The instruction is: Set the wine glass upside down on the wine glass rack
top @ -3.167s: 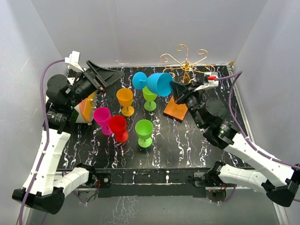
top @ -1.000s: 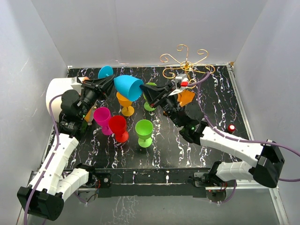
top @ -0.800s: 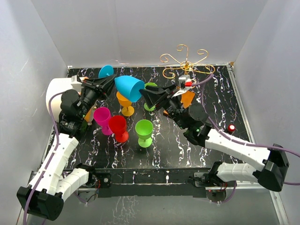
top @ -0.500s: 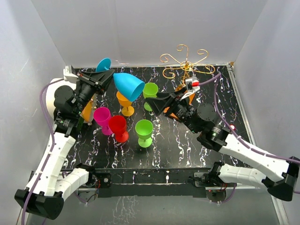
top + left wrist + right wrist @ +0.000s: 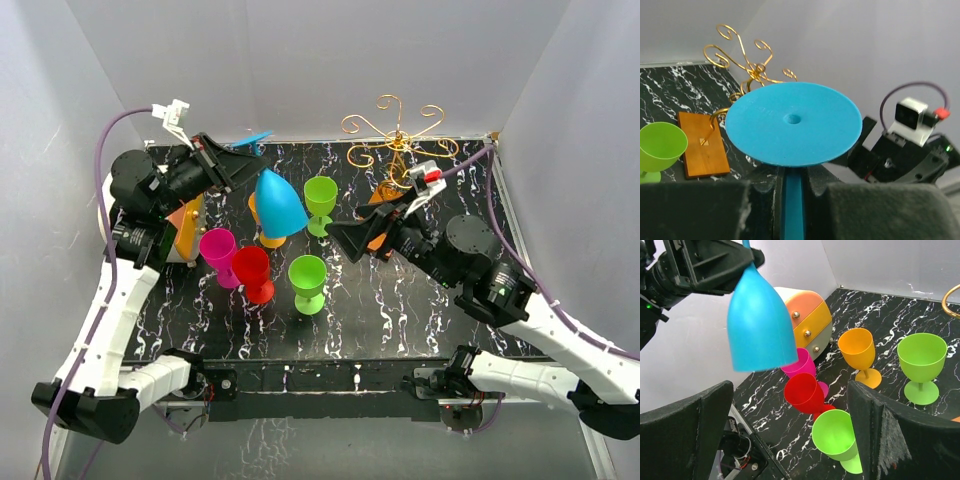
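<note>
1. the left tool (image 5: 791, 176) is pinched on the stem of the blue wine glass (image 5: 760, 325), which hangs bowl down, foot up, over the cups (image 5: 805, 390) on the left of the table (image 5: 400, 300).
2. the right tool (image 5: 345, 240) is spread wide and holds nothing; it sits between the glass and the rack.
3. likely best: keep the foot level, carry it across to the wine glass rack (image 5: 747, 65) at the far right, and slide the stem into a scroll arm until the foot rests on the wire. the right tool should first take the glass from the left one.
4. no brand, label or writing can be read.

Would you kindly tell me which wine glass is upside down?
The blue wine glass, held by its stem in the left claw; the others stand rim up.
</note>
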